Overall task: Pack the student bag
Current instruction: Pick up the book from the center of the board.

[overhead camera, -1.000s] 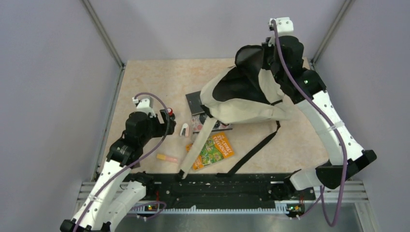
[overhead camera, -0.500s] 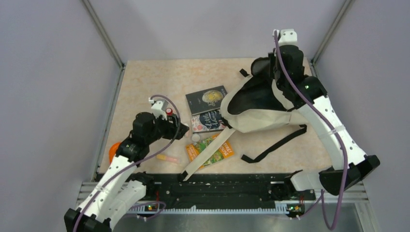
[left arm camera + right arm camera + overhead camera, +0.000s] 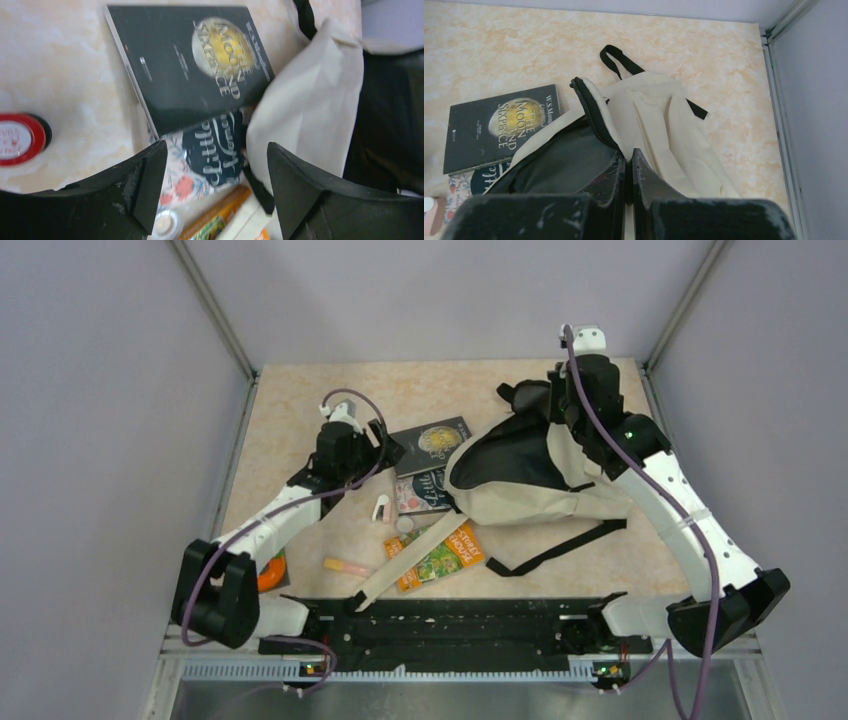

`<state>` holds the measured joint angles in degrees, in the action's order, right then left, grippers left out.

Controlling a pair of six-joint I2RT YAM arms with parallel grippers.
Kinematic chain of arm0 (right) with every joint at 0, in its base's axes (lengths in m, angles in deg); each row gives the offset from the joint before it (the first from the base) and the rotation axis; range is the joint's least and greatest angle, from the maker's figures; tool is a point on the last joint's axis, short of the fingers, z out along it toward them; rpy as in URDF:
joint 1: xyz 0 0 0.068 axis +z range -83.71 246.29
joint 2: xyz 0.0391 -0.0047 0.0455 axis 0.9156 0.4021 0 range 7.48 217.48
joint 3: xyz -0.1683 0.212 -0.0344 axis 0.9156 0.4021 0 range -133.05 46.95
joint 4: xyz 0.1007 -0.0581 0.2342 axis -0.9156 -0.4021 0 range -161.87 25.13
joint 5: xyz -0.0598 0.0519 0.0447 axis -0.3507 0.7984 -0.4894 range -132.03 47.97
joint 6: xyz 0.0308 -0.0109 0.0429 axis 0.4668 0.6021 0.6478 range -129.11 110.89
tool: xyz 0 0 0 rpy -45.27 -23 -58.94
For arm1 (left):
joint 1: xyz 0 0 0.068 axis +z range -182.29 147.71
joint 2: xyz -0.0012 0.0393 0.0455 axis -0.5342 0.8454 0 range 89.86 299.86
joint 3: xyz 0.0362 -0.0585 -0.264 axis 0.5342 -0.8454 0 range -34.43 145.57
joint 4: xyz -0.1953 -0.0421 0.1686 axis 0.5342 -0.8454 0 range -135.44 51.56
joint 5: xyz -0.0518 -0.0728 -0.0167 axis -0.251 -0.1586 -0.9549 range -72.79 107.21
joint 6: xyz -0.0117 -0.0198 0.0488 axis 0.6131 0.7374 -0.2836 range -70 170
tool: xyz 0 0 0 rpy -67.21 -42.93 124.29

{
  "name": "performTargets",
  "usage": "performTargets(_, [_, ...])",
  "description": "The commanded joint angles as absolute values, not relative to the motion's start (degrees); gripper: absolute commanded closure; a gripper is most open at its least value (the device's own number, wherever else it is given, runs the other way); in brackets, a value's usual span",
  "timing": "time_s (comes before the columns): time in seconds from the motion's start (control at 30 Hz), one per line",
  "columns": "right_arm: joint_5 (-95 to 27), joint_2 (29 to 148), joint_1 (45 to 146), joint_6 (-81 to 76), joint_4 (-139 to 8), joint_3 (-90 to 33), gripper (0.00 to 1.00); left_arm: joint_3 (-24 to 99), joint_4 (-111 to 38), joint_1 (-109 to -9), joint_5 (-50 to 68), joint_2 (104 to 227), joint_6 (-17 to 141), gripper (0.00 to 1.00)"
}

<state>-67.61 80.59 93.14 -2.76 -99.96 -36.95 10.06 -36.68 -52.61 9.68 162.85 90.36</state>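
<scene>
— Top view, count?
— One cream-beige fabric backpack (image 3: 540, 502), black-lined, mouth open, right side of the marbled table (image 3: 290, 410); three paperback books (image 3: 432, 438) just left.
— Left wrist?
— The left fingers (image 3: 145, 185) spread above two of them.
— Right wrist?
— The right fingers (image 3: 609, 182) pressed together, pinching the backpack's zipper edge.

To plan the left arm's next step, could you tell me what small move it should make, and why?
Probably lower the left gripper onto the black book and close on its edge: its jaws are open near that book, and the right gripper holds the bag open by its rim.
</scene>
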Motion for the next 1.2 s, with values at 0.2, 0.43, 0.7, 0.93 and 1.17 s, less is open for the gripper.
performTargets(0.2, [-64.14,76.24,92.92,-1.30,-92.47,-36.21,1.00,20.52,-32.19,-49.67,17.47,181.57,99.03,0.23])
performTargets(0.43, [-63.40,75.22,92.92,-1.71,-91.89,-35.37,1.00,21.34,-29.83,-47.59,10.65,187.65,101.78,0.24])
performTargets(0.7, [-62.97,74.81,92.92,-1.80,-91.46,-35.23,1.00,20.80,-24.08,-46.88,4.57,192.78,106.40,0.31])
performTargets(0.93, [-62.48,75.11,92.92,-1.81,-91.32,-35.70,1.00,19.07,-15.73,-46.88,-0.40,196.32,111.69,0.40])
performTargets(1.17, [-62.58,75.17,92.92,-2.14,-92.09,-36.53,1.00,15.75,-6.45,-46.88,0.45,195.57,113.30,0.64])
